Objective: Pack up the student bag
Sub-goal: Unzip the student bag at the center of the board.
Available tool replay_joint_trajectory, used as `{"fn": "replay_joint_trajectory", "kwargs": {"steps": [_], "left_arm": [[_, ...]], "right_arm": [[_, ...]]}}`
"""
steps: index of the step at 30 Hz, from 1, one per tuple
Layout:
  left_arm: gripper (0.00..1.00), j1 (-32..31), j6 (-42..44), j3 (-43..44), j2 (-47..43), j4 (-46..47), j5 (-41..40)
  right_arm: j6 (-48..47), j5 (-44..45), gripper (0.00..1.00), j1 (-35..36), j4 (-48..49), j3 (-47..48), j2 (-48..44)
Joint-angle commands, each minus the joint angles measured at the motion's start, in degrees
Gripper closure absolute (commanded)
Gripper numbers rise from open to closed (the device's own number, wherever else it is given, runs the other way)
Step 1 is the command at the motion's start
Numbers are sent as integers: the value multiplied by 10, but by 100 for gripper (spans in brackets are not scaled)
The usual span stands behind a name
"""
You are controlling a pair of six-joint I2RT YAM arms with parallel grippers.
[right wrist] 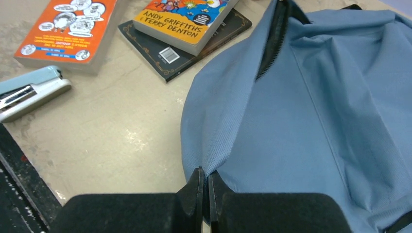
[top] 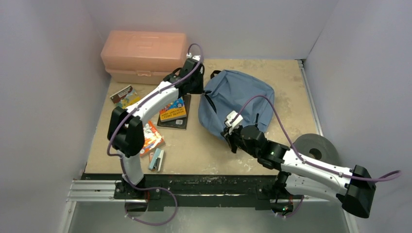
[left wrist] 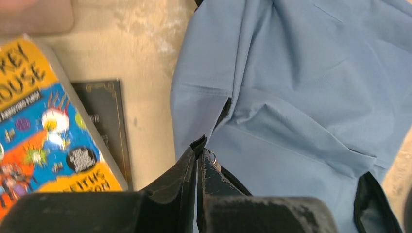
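Note:
The dusty-blue student bag lies on the table right of centre, its dark zipper line running along its left side. My left gripper is at the bag's left edge; in the left wrist view the gripper is shut on the black zipper pull tab of the bag. My right gripper is at the bag's near edge, and in the right wrist view the gripper is shut on a fold of the bag's blue fabric.
A yellow-blue book lies on a black book left of the bag. An orange book, a pale blue stapler and a small book lie further left. A salmon-pink plastic box stands at the back left. A grey roll sits at right.

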Motion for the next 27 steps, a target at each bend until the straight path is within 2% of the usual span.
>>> {"fn": "replay_joint_trajectory", "kwargs": {"steps": [1, 6, 10, 12, 14, 16, 19, 21, 23, 24, 26, 27], "left_arm": [[100, 18, 94, 115, 67, 43, -102], [100, 18, 128, 202, 157, 22, -114], [100, 18, 107, 205, 147, 15, -76], [100, 18, 101, 228, 138, -30, -48], [77, 20, 86, 255, 123, -105, -42], [59, 24, 69, 240, 82, -145, -14], [39, 34, 26, 113, -36, -106, 32], [27, 43, -28, 4, -125, -54, 84], [20, 43, -98, -114, -198, 17, 159], [19, 39, -152, -173, -226, 71, 205], [18, 23, -270, -287, -251, 182, 272], [19, 10, -302, -310, -250, 213, 284]], "right_arm": [[-13, -38, 100, 18, -9, 3, 9], [-7, -60, 100, 21, -4, -3, -3], [10, -37, 100, 21, -6, 5, 11], [25, -35, 100, 21, -1, 6, 23], [64, -31, 100, 21, -4, 8, 43], [108, -5, 100, 20, 0, 8, 64], [162, 50, 98, 17, -2, 11, 98], [162, 30, 88, 17, 2, 19, 113], [192, 35, 60, 15, -17, 30, 120], [204, 29, 47, 14, -33, 37, 122], [206, -22, 33, 12, -38, 40, 122], [208, -36, 28, 12, -37, 40, 121]]}}
